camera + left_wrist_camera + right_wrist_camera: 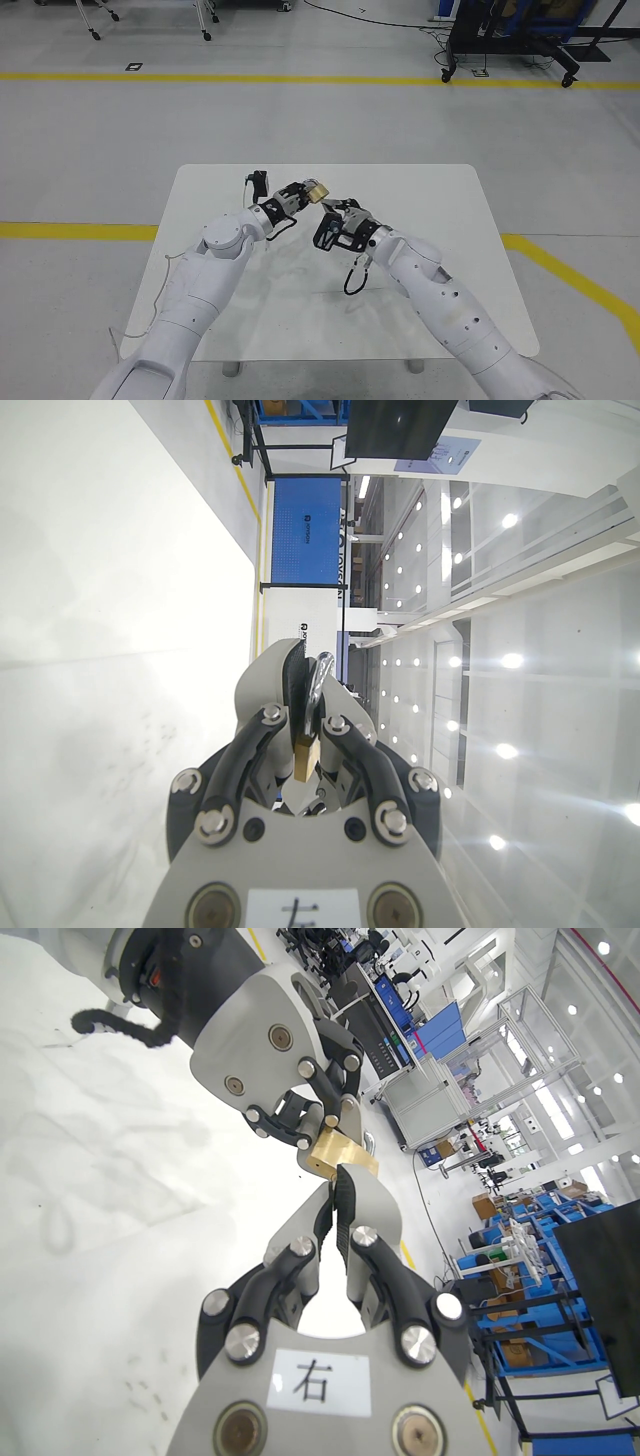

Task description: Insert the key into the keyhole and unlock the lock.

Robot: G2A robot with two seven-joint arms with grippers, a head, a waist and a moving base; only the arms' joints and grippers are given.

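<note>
Top view: holds a small brass lock (316, 190) above the table (430, 200) in the left gripper (307, 192), right gripper (331, 207) just beside. Left wrist view: clamps tight on the lock (306, 761), silver shackle (320, 677) half hidden. Right wrist view: pinches fully closed, tips touching the lock's (341, 1155) brass body; hides anything between the pads (345, 1208)
</note>
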